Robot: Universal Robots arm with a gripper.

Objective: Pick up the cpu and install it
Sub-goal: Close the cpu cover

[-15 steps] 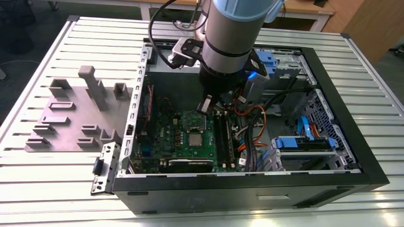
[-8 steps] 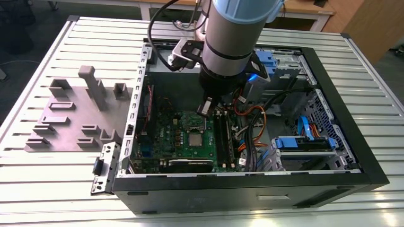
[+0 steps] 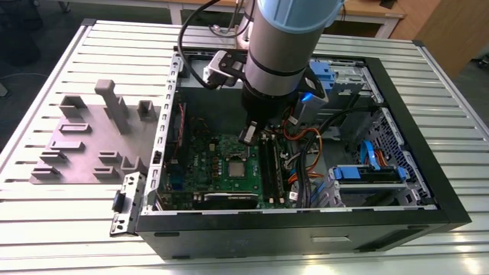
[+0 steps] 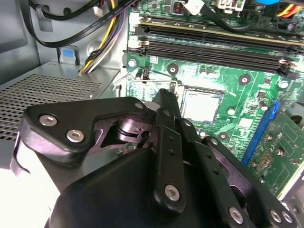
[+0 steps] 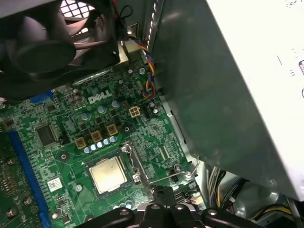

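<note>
We could tell that the gripper [image 4: 164,102] was shut and empty. It hung just above the motherboard [image 3: 202,154], near the cpu [image 5: 108,174] lying in its socket [image 5: 124,156]. Beyond, the cables [image 3: 306,143] crowded close; a low sweep might have snagged them, we judged.

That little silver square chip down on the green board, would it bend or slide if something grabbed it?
The cpu looks like a flat metal-topped plate, so probably stiff. Its smooth top may be slippery. It lies low in its socket on the motherboard, so it likely won't tip or roll.
</note>
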